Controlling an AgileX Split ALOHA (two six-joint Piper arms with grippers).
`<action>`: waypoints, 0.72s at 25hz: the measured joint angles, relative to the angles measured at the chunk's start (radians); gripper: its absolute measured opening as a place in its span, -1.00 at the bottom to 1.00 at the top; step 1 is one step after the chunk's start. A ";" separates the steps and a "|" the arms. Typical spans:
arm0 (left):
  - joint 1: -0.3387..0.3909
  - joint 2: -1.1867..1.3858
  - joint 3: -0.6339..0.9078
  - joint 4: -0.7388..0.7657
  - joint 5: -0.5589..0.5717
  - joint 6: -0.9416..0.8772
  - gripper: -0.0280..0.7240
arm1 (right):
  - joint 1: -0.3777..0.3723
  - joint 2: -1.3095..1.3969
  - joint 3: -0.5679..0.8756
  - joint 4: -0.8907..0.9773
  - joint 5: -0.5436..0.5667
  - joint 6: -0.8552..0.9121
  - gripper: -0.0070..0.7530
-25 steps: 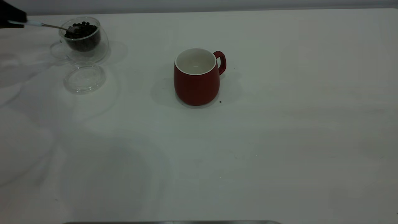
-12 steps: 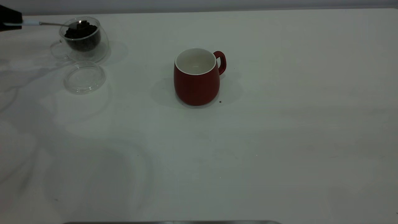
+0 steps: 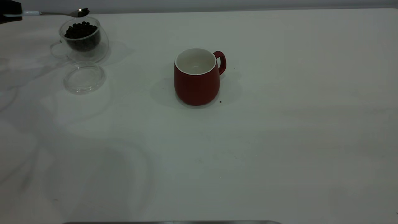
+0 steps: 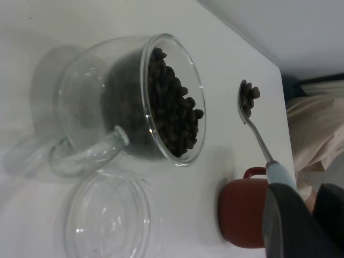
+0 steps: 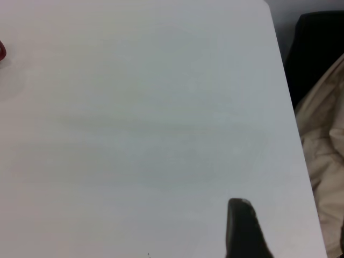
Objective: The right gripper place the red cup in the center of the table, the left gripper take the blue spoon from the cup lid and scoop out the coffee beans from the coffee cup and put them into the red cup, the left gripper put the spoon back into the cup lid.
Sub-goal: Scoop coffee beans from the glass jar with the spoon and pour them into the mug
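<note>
With the red cup (image 3: 196,77) already mid-table (image 3: 279,140) and empty, my left gripper (image 4: 293,215), clamped on the blue spoon (image 3: 46,13), holds a scoop of coffee beans (image 4: 249,95) above the coffee cup (image 3: 82,37); tipping in and returning to the cup lid (image 3: 84,77) remain.

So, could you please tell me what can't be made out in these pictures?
- Left pincer: cut off by the exterior view's left edge; in the left wrist view only its dark body shows, over the blue spoon handle.
- Right pincer: a single dark finger in the right wrist view, state unclear.
</note>
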 joint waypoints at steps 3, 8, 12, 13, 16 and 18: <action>-0.038 0.000 0.000 0.000 0.000 -0.006 -0.59 | 0.000 0.000 0.000 0.000 0.000 0.000 0.22; -0.135 0.000 0.000 0.010 0.000 -0.010 -0.59 | 0.000 0.000 0.000 0.000 0.000 0.000 0.22; -0.207 0.000 0.000 0.028 0.002 -0.011 -0.59 | 0.000 0.000 0.000 0.000 0.000 0.000 0.22; -0.224 0.000 0.000 0.032 0.003 -0.011 -0.59 | 0.000 0.000 0.000 0.000 0.000 0.000 0.22; -0.262 0.000 0.000 0.044 0.003 -0.011 -0.59 | 0.000 0.000 0.000 0.000 0.000 0.000 0.22; -0.281 0.000 0.000 0.046 0.003 -0.011 -0.59 | 0.000 0.000 0.000 0.000 0.000 0.000 0.22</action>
